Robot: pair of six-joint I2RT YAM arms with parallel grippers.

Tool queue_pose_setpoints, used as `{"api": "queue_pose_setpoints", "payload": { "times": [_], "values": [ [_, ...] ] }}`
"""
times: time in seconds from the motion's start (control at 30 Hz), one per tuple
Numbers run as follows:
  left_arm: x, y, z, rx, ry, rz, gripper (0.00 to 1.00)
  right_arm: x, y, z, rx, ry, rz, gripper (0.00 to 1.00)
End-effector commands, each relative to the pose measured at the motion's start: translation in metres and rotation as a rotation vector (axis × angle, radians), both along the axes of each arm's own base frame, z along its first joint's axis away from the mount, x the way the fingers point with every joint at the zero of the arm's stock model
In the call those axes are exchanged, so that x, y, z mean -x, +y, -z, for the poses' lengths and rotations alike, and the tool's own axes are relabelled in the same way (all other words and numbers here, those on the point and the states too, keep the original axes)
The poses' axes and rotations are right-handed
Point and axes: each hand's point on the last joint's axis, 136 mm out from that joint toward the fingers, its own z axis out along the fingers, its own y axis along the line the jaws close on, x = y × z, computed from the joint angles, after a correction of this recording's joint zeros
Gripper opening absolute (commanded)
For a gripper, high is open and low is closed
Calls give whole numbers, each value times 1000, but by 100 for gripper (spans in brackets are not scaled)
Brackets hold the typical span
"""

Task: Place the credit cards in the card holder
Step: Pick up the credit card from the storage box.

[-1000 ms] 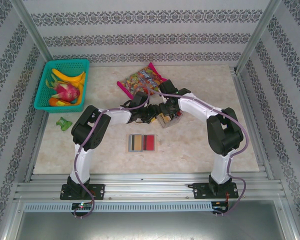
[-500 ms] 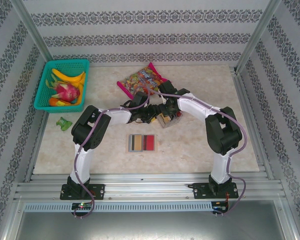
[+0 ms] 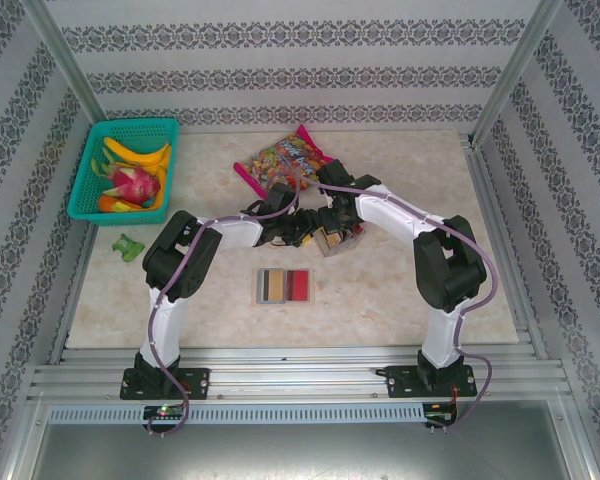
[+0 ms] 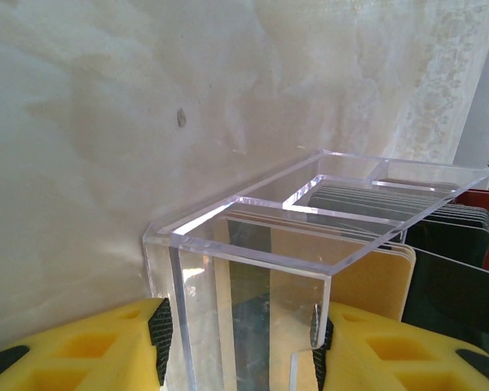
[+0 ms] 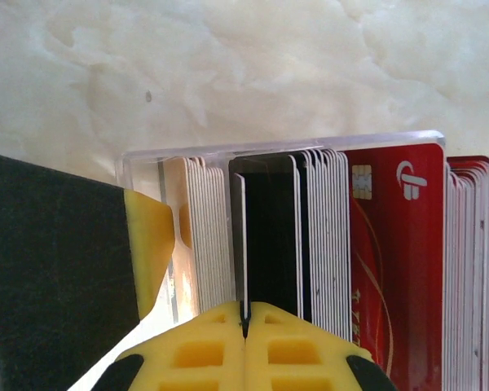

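Observation:
The card holder [image 3: 284, 286], a flat grey-framed case, lies on the table in front of both arms, with a tan, a dark and a red strip showing inside it. Behind it stands a clear plastic card rack [image 4: 253, 244], and my left gripper [image 4: 240, 346] is shut on its end walls. Several credit cards stand in the rack: tan ones [image 4: 375, 277], black ones [image 5: 269, 236] and a red one [image 5: 395, 261]. My right gripper [image 5: 244, 322] is shut on the top edge of one thin pale-edged card [image 5: 239, 244] beside the black ones. In the top view both grippers meet at the rack [image 3: 332, 240].
A green basket [image 3: 90, 190] of fruit sits at the far left. A colourful candy bag [image 3: 285, 160] lies just behind the arms, with pink edges. A small green object [image 3: 129, 246] lies left of the left arm.
My right gripper's fingers have closed fully onto the card edge. Both arms and the rack stay almost where they were.

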Motion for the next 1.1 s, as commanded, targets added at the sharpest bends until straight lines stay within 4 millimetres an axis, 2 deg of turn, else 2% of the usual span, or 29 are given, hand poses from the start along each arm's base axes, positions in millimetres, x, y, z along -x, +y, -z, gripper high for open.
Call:
{"api": "queue_pose_setpoints", "payload": {
  "times": [0.0, 0.1, 0.27, 0.4, 0.7, 0.77, 0.93, 1.07],
  "values": [
    [-2, -1, -6, 15, -18, 4, 51, 0, -7, -21, 41, -47, 50, 8],
    [-1, 0, -6, 13, -17, 5, 51, 2, -7, -26, 50, -59, 65, 5],
    [-1, 0, -11, 3, -31, 8, 51, 4, -8, -48, 63, -137, 132, 4],
    [-1, 0, -20, -12, -53, 14, 51, 9, -6, -67, 68, -211, 188, 2],
    [4, 7, -45, -45, -107, 18, 52, 26, -1, -91, 28, -304, 300, 0],
    [8, 15, -48, -67, -115, 3, 52, 32, 1, -97, 20, -330, 311, 0],
    [29, 49, -62, -180, -165, -33, 52, 53, 2, -113, -74, -378, 351, 0],
    [57, 83, -65, -290, -176, -41, 53, 70, 5, -106, -139, -333, 361, 0]
  ]
}}
